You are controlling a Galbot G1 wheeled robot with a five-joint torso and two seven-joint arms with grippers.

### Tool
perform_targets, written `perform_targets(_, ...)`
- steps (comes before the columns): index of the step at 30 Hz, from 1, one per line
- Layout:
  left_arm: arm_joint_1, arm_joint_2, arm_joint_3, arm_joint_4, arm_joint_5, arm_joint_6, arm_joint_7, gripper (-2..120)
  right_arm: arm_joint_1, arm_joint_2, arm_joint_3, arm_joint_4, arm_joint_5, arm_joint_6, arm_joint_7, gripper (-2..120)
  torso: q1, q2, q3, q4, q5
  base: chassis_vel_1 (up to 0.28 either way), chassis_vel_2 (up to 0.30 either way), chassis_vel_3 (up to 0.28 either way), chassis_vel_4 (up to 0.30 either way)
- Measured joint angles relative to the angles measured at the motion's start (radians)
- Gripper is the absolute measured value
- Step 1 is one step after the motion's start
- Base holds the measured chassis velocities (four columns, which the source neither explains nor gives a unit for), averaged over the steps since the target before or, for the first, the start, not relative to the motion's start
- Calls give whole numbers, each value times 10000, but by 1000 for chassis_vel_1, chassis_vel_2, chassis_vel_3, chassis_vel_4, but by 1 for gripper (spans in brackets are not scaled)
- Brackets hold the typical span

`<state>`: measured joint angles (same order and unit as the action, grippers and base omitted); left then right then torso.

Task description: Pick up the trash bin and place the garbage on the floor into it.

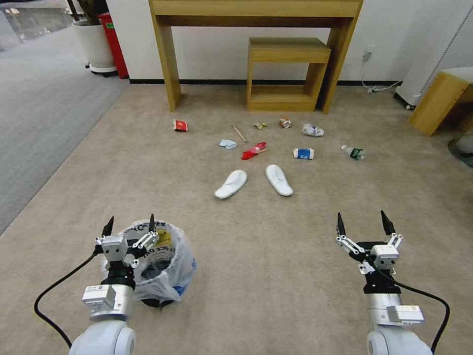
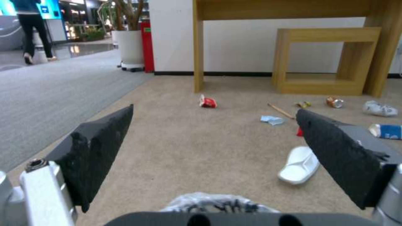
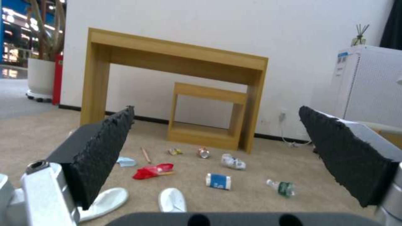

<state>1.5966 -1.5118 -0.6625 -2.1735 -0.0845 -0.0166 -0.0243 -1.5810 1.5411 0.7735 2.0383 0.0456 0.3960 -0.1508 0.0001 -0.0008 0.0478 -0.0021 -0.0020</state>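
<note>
**Where everything sat on the floor**

The trash bin (image 1: 160, 264) stood on the floor (image 1: 256, 276), near the robot's left side. The left gripper (image 1: 129, 228) hung right over the bin's near rim, jaws apart. The right gripper (image 1: 363, 224) hung over bare floor well off to the right, jaws apart too.

The garbage (image 1: 266, 148) lay farther ahead, in front of the big table (image 1: 256, 15). Two slippers (image 1: 253, 182) lay side by side, nearest the robot. Behind them lay a wrapper (image 1: 253, 150), with a tissue (image 1: 227, 144) to its left and a paper cup (image 1: 303, 154) to its right. A bottle (image 1: 353, 152) lay farthest right. Another wrapper (image 1: 180, 125) lay farthest left. A small table (image 1: 286, 74) stood under the big one.
</note>
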Motion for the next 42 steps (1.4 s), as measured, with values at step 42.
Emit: perform_targets(42,31,-28,-13,-110,97,10,3,100,14,-1,17,-48,1,164,58,100,-1,0,-1,0,-5,27,28,-29,-27)
